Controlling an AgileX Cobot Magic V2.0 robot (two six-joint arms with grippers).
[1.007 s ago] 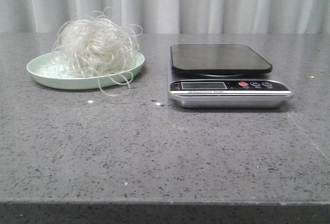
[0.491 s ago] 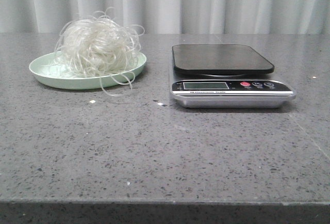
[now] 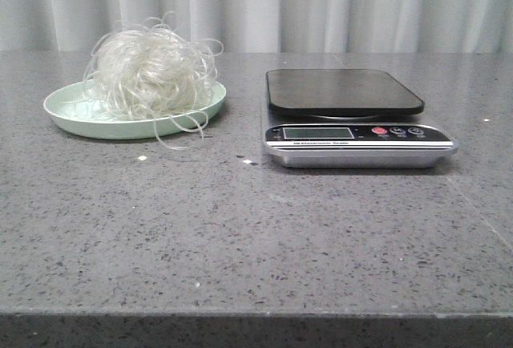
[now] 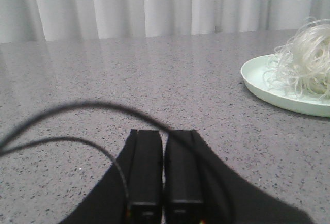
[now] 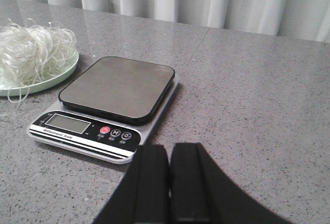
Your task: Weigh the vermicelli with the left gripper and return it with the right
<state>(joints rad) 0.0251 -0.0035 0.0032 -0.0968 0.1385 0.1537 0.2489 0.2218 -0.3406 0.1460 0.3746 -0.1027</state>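
The vermicelli (image 3: pixel 152 71), a fluffy tangle of translucent whitish strands, sits on a pale green plate (image 3: pixel 68 111) at the back left, with loops hanging over the plate's front rim. A kitchen scale (image 3: pixel 345 91) with a dark, bare platform stands to the right of it. Neither arm shows in the front view. My left gripper (image 4: pixel 164 133) is shut and holds nothing, low over the table, with the plate (image 4: pixel 258 82) and vermicelli (image 4: pixel 304 61) apart from it. My right gripper (image 5: pixel 170 149) is shut and holds nothing, just short of the scale (image 5: pixel 116 87).
The grey speckled table (image 3: pixel 256 228) has its front edge near the bottom of the front view. A pale curtain (image 3: pixel 321 3) hangs behind the table. Small white crumbs (image 3: pixel 142 158) lie in front of the plate. A black cable (image 4: pixel 67 110) arcs over the left fingers.
The plate, vermicelli and scale shift a few pixels sideways together between frames, as if the view itself moved slightly. Nothing on the table has changed place relative to the rest.
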